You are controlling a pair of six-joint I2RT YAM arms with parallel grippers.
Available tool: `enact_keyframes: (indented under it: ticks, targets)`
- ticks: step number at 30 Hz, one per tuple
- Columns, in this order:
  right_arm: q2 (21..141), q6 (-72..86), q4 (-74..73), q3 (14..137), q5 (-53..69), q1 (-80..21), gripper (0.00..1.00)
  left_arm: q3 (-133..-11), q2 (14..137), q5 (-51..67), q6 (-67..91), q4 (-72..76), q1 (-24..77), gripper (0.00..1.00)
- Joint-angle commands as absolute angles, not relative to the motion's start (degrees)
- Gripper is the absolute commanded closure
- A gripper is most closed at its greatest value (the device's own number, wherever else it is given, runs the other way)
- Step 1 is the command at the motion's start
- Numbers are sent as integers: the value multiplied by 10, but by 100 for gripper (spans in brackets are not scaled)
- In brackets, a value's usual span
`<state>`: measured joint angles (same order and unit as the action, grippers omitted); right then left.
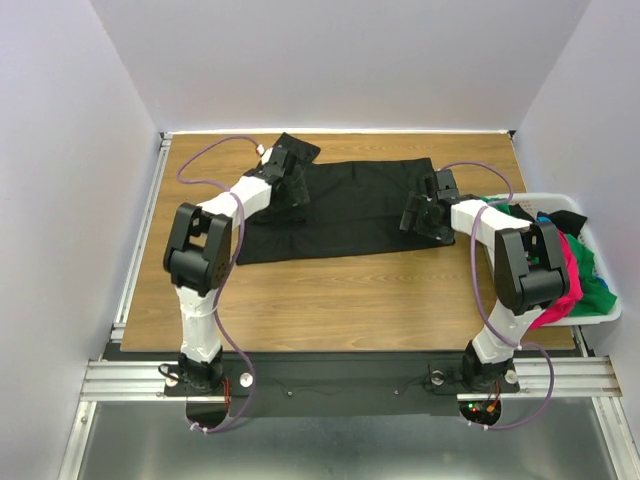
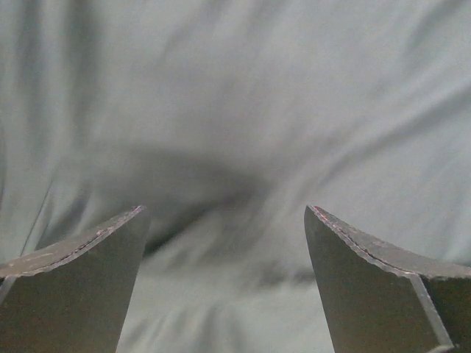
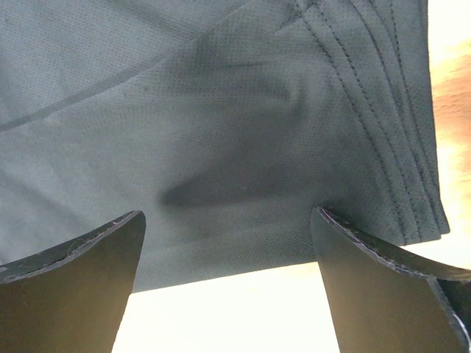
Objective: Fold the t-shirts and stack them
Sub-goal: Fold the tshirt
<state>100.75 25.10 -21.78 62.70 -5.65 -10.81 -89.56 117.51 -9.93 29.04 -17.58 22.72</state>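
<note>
Wooden worktop (image 1: 330,300) carries your black shirt (image 1: 350,215) spread flat at centre frame, ready for folding. Your left gripper (image 2: 224,209) over its left part and right gripper (image 3: 228,212) at its right side both gape wide, holding nothing. The other shirts (image 1: 585,275) wait in the basket (image 1: 600,312), far right.

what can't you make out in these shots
- Top view: the right arm covers the white plastic basket, so its coloured cloth shirts cannot be counted.
- Top view: the left arm hides part of the large black cloth t-shirt's left edge.
- Left wrist view: blurred cloth fills the frame; which part is unclear.
</note>
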Motion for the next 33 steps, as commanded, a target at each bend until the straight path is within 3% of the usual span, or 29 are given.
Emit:
enact_keyframes:
  ticks: [1, 7, 20, 28, 33]
  targets:
    - [999, 236, -198, 643, -69, -107, 0, -787, 1043, -118, 311, -161, 228, 2]
    - [1020, 222, -195, 652, -65, -107, 0, -638, 911, -116, 362, -95, 225, 1]
    - [977, 244, -170, 535, -31, -107, 0, -563, 1013, -113, 395, -80, 209, 2]
    - [869, 289, -170, 418, -10, -112, 0, -451, 943, -111, 498, -174, 207, 1]
    - [753, 326, -194, 337, 17, -118, 0, -374, 831, -119, 542, -221, 207, 2]
